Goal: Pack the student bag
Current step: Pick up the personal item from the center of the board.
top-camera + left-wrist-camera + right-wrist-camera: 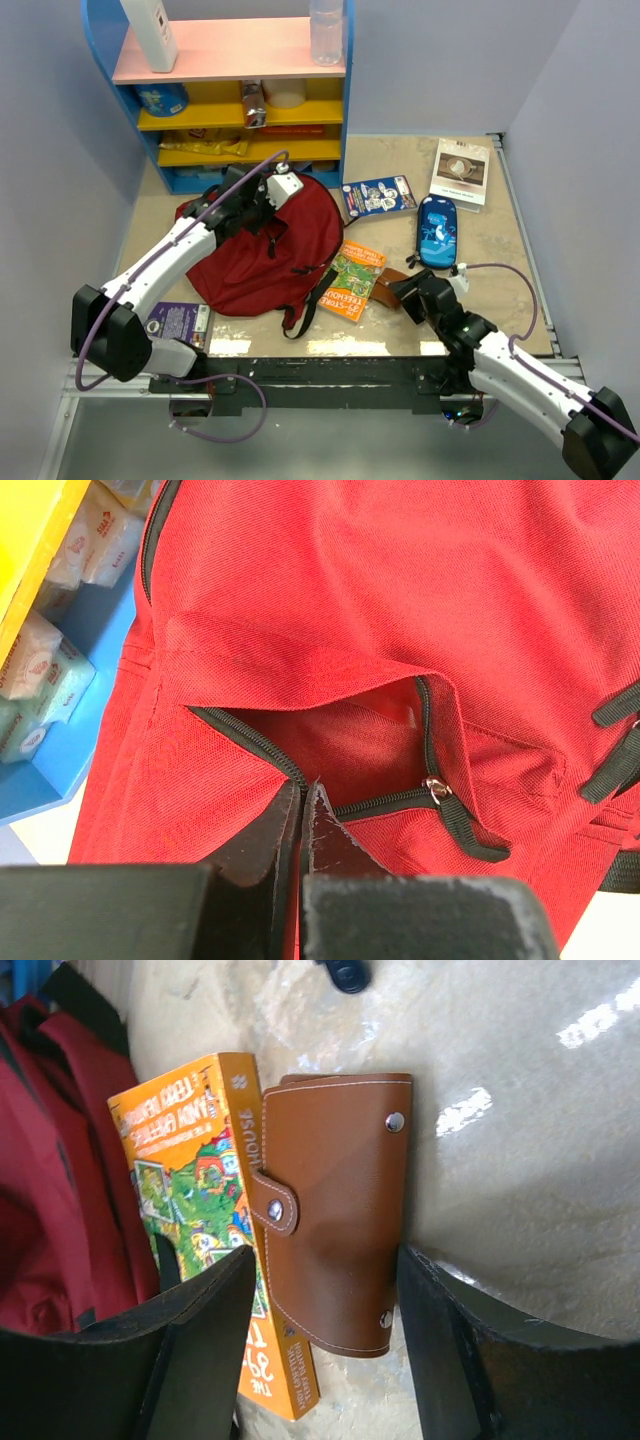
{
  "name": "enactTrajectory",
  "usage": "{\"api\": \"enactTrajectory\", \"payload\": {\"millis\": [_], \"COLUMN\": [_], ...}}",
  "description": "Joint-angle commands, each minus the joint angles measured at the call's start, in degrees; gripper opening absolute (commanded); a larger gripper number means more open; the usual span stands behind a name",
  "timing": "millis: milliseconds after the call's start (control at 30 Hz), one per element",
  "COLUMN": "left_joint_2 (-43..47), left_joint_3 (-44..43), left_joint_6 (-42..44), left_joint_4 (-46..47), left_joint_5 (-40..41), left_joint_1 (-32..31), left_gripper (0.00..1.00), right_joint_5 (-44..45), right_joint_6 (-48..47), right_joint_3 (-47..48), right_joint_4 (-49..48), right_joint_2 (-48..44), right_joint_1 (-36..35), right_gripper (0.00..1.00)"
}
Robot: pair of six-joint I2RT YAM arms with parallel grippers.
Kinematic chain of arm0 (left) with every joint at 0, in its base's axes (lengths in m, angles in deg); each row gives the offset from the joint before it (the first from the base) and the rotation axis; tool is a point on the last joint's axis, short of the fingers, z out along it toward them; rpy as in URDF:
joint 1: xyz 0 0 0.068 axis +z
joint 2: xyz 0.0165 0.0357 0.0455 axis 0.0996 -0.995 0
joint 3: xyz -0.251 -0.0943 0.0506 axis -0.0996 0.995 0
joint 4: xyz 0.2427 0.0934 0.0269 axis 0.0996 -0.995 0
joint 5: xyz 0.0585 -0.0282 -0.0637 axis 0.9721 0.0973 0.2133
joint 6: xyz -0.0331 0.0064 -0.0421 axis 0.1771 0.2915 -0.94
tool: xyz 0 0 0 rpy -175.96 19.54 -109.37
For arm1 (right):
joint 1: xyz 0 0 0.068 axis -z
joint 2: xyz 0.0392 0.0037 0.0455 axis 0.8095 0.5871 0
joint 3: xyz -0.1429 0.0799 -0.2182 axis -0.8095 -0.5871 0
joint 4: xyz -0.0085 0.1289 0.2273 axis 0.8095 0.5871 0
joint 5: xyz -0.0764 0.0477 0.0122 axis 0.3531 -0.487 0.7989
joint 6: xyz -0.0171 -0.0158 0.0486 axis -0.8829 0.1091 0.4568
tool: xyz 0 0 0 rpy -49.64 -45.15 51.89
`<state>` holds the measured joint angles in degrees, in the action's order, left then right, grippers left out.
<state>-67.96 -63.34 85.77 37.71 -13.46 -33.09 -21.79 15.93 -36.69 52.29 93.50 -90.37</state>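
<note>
The left end effector (303, 792) is pressed together at the bag's (400, 600) pocket zipper, while the right end effector (322, 1260), spread, straddles a wallet (335, 1190) touching a book (190, 1160) on the desk (520, 1190).

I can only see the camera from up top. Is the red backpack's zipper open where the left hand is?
Observer: Yes. The left wrist camera shows the student bag with its zipper partly undone and red lining showing in the gap.
Operator: Is the left hand holding it?
Observer: The left hand is shut, with its tips right at the zipper edge. I can't tell if any cloth is pinched.
Operator: What's the brown thing by the right hand?
Observer: It's a brown case with a snap strap, touching the orange book. The right hand is open, one finger on each side of the case.
</note>
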Motion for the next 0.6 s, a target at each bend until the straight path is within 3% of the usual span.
{"api": "enactTrajectory", "payload": {"millis": [0,567], "left_joint_2": [-0.34,-1.57], "left_joint_3": [-1.01,0.32], "left_joint_6": [-0.50,-1.03], "left_joint_4": [2.28,3.51], "left_joint_5": [-1.12,-1.12], "left_joint_1": [-0.13,-0.13], "left_gripper": [0.00,0.00], "right_joint_5": [-4.13,-5.36], "right_joint_6": [-2.47,-9.85], "right_joint_3": [0.08,5.36], "right_joint_4": [-4.69,-16.21], "right_joint_2": [-3.83,5.13], "right_joint_1": [-0.42,-0.42], "right_gripper": [0.61,0.61]}}
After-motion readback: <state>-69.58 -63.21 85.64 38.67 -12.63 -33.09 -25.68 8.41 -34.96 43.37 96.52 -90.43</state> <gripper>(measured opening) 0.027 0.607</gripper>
